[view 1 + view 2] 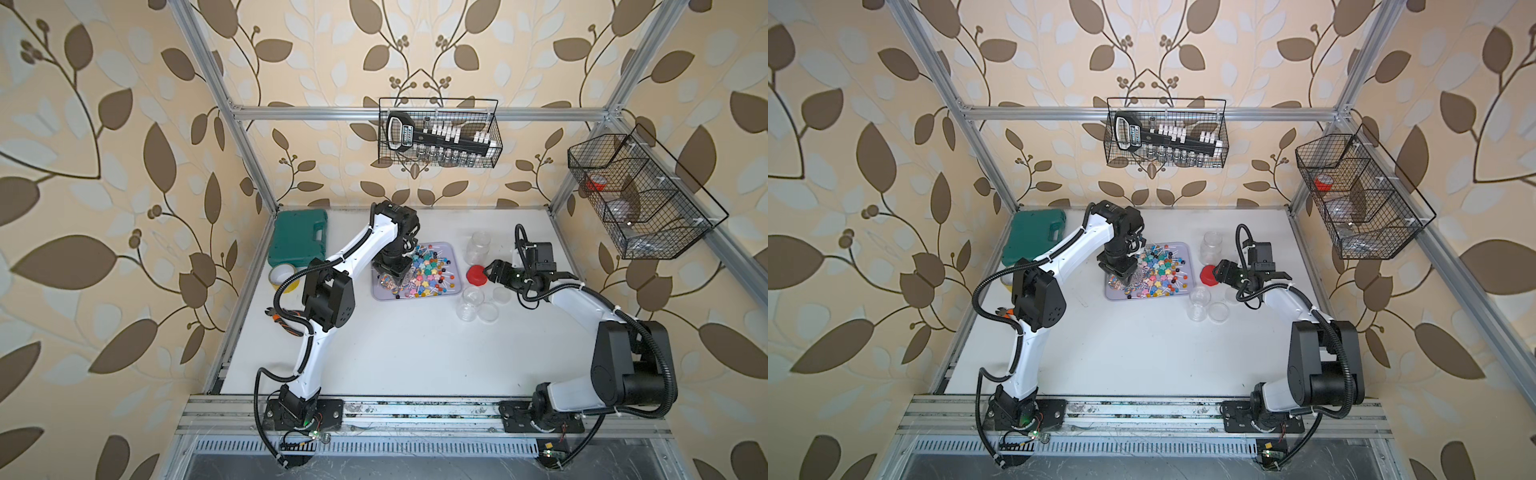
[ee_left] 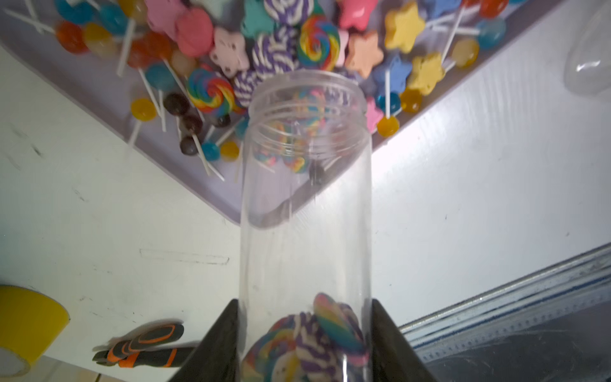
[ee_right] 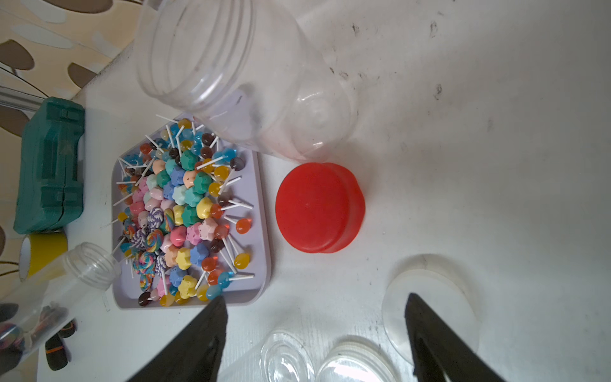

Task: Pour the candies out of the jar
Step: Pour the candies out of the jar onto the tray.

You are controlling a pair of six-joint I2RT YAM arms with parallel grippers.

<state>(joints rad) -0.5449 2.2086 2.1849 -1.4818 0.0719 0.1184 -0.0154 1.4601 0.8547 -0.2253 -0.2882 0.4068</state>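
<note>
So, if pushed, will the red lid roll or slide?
The red lid lies flat on the white table, so it would probably slide, not roll. It looks like plastic, likely light and stiff. Its smooth side may slip in a grip.

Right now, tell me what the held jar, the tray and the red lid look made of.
Jar: clear glossy plastic, probably; see-through wall, moulded threads.
Tray: matte lilac plastic, seemingly; rounded moulded rim.
Lid: smooth red plastic, likely; soft sheen.

Beige wallpaper with brown leaf vines encloses a white desk. Aluminium frame rails carry two black wire baskets.
</note>
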